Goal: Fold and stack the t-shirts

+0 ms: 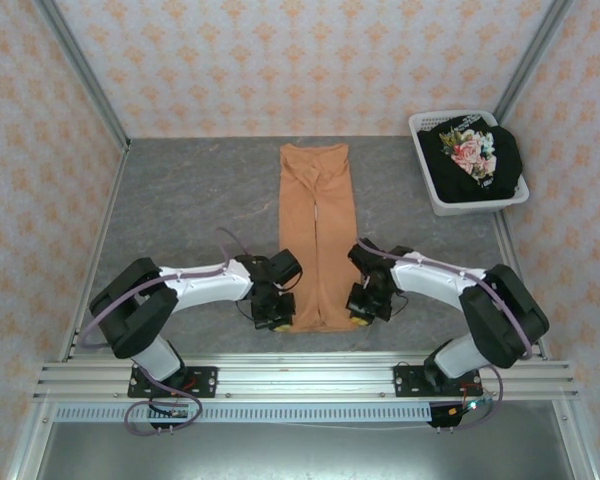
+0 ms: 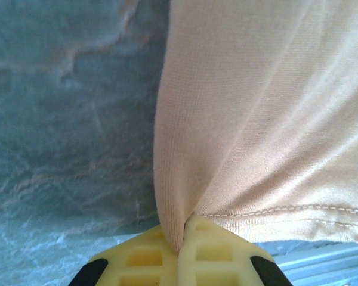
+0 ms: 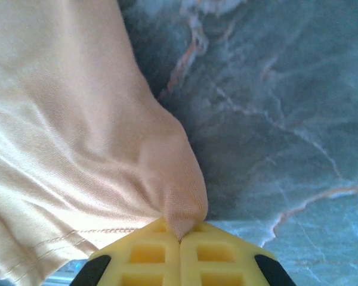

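Observation:
An orange t-shirt (image 1: 317, 230) lies as a long narrow strip down the middle of the table, plain side up. My left gripper (image 1: 276, 322) is shut on its near left corner; the left wrist view shows the orange t-shirt (image 2: 268, 119) pinched between the yellow fingertips (image 2: 218, 250) of the left gripper (image 2: 184, 241). My right gripper (image 1: 359, 318) is shut on the near right corner, where the orange t-shirt (image 3: 77, 137) bunches into the right gripper (image 3: 180, 232). A black t-shirt (image 1: 475, 160) with pink flowers lies in the basket.
The white laundry basket (image 1: 435, 195) stands at the back right of the grey marbled table (image 1: 190, 200). Patterned walls close in the sides and the back. A metal rail (image 1: 310, 378) runs along the near edge.

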### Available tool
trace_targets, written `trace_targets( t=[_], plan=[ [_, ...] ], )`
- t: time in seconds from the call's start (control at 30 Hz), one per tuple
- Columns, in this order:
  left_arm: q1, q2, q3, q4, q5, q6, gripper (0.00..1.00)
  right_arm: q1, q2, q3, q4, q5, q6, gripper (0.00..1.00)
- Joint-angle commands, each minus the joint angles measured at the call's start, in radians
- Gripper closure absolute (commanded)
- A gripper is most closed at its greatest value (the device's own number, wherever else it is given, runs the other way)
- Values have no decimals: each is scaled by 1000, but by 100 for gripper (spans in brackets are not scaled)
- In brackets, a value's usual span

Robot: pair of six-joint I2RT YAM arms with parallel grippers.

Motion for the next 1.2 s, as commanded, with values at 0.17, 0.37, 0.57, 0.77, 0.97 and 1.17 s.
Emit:
trace_targets(
  t=[0.17, 0.37, 0.57, 0.77, 0.97, 1.17],
  plan=[
    [-38, -141, 0, -52, -7, -15, 100, 40, -156, 23, -146, -25, 67, 100],
    [-23, -213, 82, -90, -131, -64, 100, 35, -163, 133, -230, 71, 58, 100],
    [58, -238, 149, -120, -220, -88, 100, -12, -119, 285, -267, 171, 40, 100],
    [157, -176, 255, -115, -208, -45, 100, -64, 1, 464, -275, 207, -28, 100],
    [250, -74, 385, -125, -204, 14, 100, -123, 131, 634, -268, 240, -99, 100],
    [329, 59, 527, -121, -171, 89, 100, -156, 315, 858, -299, 227, -191, 100]
  ],
)
